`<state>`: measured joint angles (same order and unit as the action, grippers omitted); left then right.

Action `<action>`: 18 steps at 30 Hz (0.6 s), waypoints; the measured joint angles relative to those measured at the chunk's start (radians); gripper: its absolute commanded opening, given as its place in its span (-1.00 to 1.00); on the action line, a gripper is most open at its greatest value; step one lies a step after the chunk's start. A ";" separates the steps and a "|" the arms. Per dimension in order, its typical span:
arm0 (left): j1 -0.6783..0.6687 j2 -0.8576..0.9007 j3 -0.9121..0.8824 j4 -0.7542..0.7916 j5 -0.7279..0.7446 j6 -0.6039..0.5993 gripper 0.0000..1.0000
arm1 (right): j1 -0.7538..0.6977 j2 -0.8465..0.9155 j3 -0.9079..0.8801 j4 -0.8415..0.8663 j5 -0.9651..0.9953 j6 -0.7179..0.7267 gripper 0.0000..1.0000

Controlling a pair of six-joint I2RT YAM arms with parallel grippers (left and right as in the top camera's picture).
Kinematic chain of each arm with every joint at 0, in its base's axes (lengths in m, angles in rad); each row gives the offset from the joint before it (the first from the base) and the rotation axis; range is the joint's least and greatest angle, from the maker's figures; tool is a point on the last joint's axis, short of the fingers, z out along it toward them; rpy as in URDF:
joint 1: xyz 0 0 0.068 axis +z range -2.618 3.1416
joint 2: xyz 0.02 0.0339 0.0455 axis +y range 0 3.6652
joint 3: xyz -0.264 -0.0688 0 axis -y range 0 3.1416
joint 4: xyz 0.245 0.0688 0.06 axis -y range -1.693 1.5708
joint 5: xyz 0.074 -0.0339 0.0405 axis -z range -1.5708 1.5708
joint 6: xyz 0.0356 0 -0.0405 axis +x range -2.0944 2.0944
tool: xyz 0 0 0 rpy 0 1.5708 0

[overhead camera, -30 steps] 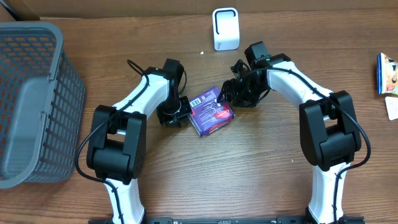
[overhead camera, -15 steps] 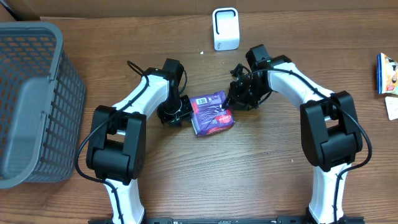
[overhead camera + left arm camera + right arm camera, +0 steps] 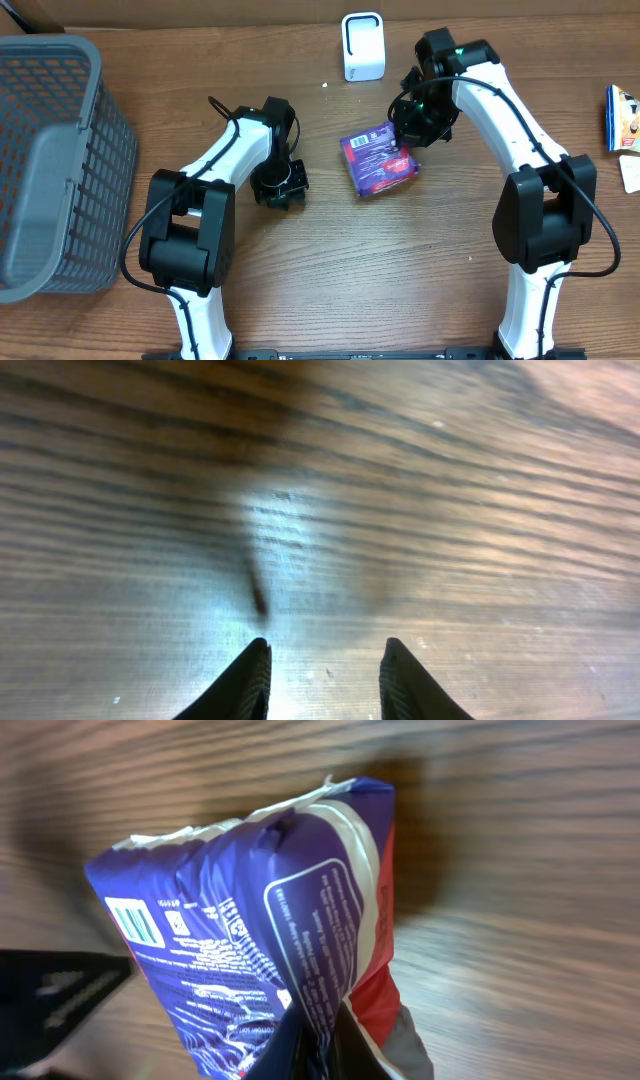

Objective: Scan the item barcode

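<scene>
A: Both grippers? R gripper [image 3: 409,141] pinched an edge of the purple foil snack bag [image 3: 378,162], mid-table; L gripper [image 3: 322,678] part-spread, empty.
B: Yep, small white boxy scanner [image 3: 362,46] sat beyond the bag, slightly left. R gripper way nearer.

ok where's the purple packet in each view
overhead: purple packet right of centre, held by the right hand, below the white scanner
left wrist: not in it, only bare wood
right wrist: purple packet fills the middle, pinched at its lower edge
shared landmark: the wooden table, in all three views
</scene>
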<state>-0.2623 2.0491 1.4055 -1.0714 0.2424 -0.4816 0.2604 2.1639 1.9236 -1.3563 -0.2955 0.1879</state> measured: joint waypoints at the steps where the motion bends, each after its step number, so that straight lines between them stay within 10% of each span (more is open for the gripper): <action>1: 0.000 0.000 0.013 -0.010 0.000 0.005 -0.34 | 0.003 0.000 0.023 -0.035 0.044 0.007 -0.92; 18: 0.000 0.000 0.083 0.024 0.037 0.021 -0.23 | 0.061 -0.005 0.116 -0.338 0.616 0.294 -0.93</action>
<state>-0.2623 2.0491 1.4883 -1.0470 0.2790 -0.4603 0.3218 2.1590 2.0399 -1.6943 0.3202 0.4824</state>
